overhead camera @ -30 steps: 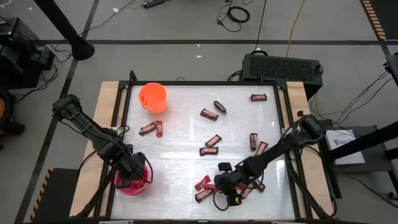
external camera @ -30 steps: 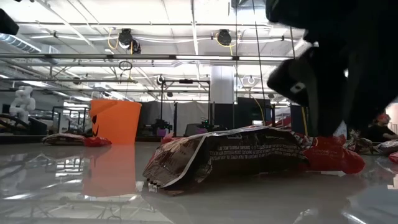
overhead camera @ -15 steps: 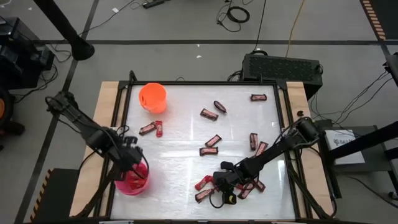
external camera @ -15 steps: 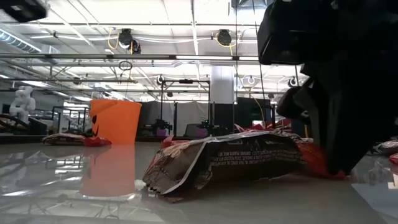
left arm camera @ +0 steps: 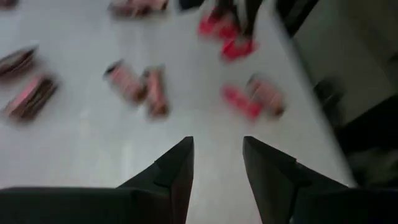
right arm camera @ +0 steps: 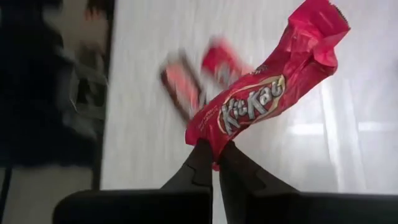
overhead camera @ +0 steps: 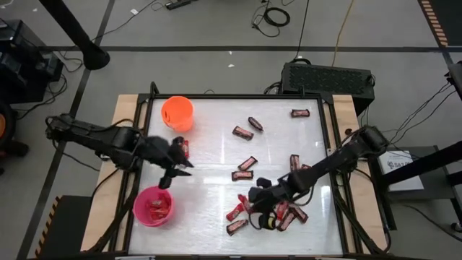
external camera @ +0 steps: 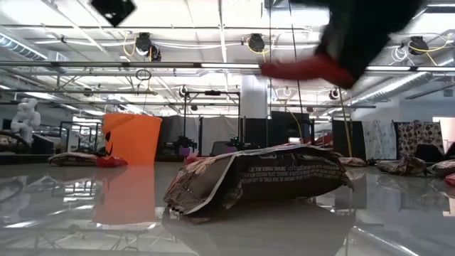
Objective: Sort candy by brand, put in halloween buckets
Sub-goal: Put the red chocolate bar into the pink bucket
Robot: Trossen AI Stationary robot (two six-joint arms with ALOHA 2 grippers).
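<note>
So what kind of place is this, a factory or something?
More likely a robotics lab or workshop. Two robot arms work at a framed table, loose cables trail over the bare floor, and the low view shows a wide hall with ceiling lights and partitions.

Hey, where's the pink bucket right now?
In the high view, the pink bucket sits at the table's near-left corner, just below the left gripper, with red candy inside.

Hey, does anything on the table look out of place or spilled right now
Nothing stands out. Candy bars lie loose over the table, unsorted. The orange bucket and pink bucket stand upright. The right hand holds a red Kit Kat by one end, clear of the table.
</note>
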